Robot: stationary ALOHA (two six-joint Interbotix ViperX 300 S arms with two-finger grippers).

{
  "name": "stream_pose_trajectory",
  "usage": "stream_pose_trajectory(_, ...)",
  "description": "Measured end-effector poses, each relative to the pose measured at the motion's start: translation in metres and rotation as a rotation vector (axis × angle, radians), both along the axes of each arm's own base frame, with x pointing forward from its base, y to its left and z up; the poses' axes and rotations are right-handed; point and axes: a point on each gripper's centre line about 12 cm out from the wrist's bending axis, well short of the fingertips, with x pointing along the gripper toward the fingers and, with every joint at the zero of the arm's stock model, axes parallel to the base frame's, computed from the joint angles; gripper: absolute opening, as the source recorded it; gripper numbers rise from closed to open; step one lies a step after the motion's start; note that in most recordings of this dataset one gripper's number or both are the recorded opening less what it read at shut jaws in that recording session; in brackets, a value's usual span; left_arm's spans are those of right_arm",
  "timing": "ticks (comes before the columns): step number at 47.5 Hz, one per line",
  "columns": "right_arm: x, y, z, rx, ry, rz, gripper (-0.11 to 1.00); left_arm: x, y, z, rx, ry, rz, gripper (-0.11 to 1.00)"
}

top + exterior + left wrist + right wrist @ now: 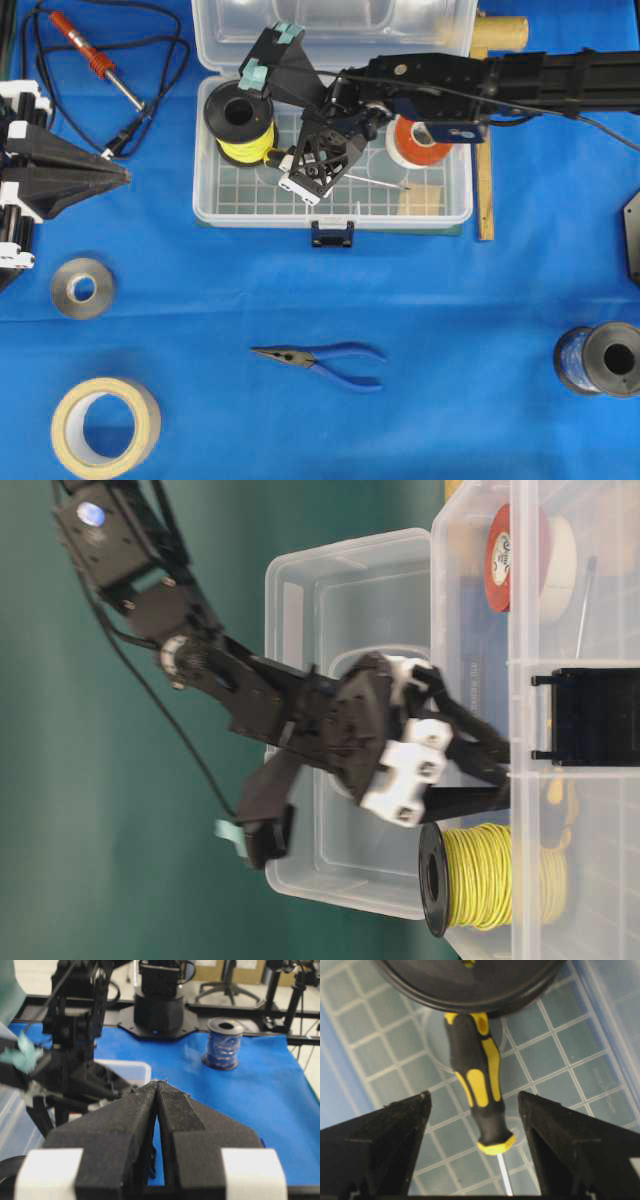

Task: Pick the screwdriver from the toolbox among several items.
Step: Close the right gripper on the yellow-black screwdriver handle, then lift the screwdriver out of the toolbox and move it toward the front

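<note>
Right gripper (472, 1110) is inside the toolbox (210, 195), upper centre of overhead view – fingers (395, 1130) apart, one either side of the screwdriver (477, 1085) handle, not touching. Screwdriver lies on grid floor, handle end under the wire spool (238, 118). Left gripper (158, 1091) at left edge – fingers together.

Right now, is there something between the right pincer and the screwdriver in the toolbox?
Nothing visible. The open right pincer straddles the screwdriver handle with clear gaps on both sides. Only the black spool overlaps the handle's far end.
</note>
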Motion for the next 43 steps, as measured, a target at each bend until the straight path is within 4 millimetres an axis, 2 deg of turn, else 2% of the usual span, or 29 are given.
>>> stream_pose_trajectory(9,0.001,-0.001,-0.023,-0.01,0.05,0.013,0.85,-0.001,0.0,-0.003,0.001,0.006,-0.002,0.0)
stream_pose_trajectory(13,0.001,-0.001,-0.026,-0.016,0.051,0.019,0.81,-0.001,0.0,-0.004,0.001,0.008,0.0,0.0)
stream_pose_trajectory(16,0.003,0.0,-0.025,-0.022,0.038,0.023,0.69,-0.001,0.0,-0.004,0.0,0.009,0.0,0.0)
stream_pose_trajectory(20,0.005,0.001,-0.025,-0.028,0.026,0.034,0.45,-0.001,0.0,-0.004,0.0,0.009,0.0,0.0)
stream_pose_trajectory(21,0.005,0.002,-0.025,-0.025,0.024,0.033,0.42,-0.001,0.0,-0.005,0.0,0.011,0.0,0.0)
stream_pose_trajectory(34,0.004,0.006,-0.021,-0.021,0.031,0.035,0.42,-0.002,0.0,-0.006,0.0,0.014,0.0,0.0)
stream_pose_trajectory(37,0.003,0.007,-0.012,-0.021,0.025,0.033,0.42,-0.002,0.0,-0.006,0.0,0.015,0.0,0.0)
stream_pose_trajectory(43,-0.004,0.008,0.021,-0.023,0.004,0.03,0.42,-0.002,0.0,-0.006,0.0,0.014,0.0,0.0)
